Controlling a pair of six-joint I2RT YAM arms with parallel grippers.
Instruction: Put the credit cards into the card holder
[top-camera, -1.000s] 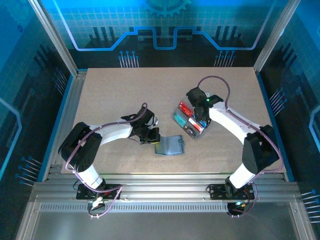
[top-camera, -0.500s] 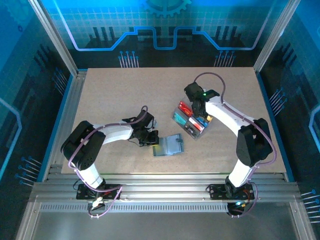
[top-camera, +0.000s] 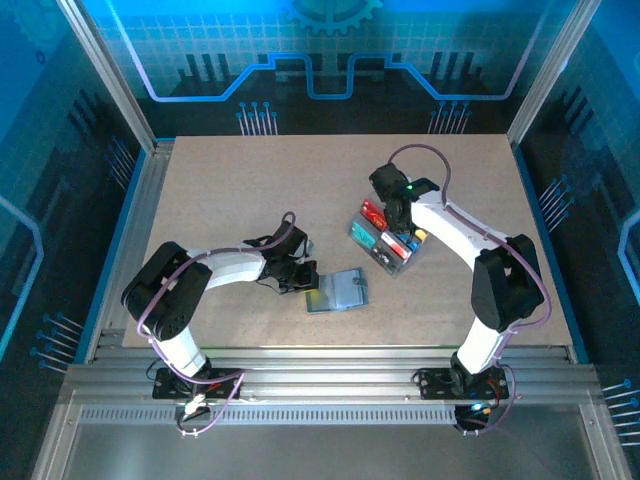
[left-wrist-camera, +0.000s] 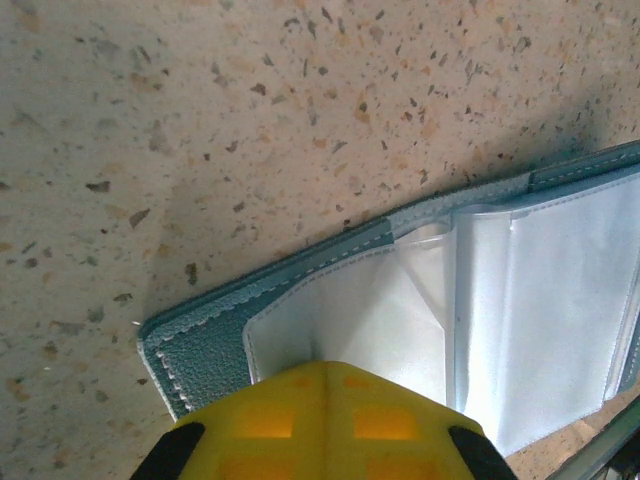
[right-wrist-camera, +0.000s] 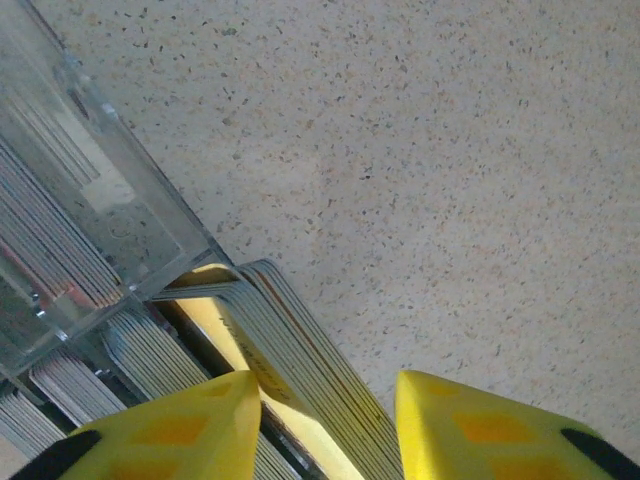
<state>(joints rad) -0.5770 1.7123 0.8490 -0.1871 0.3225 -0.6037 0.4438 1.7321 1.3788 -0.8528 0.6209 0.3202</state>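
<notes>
You've got a speckled beige table (top-camera: 240, 185). A clear plastic compartment tray (right-wrist-camera: 110, 190) sits right of centre, angled to the edges. Aluminium rails (top-camera: 320, 385) line the near side, and a blue patterned backdrop (top-camera: 400, 40) stands at the far side.

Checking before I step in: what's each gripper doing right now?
Left gripper: shut, tip on the wallet.
Right gripper: astride cards, grip cannot be told.

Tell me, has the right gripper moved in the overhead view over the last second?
Yes. The right gripper has shifted slightly toward the far edge of the table, staying over the clear tray.
</notes>
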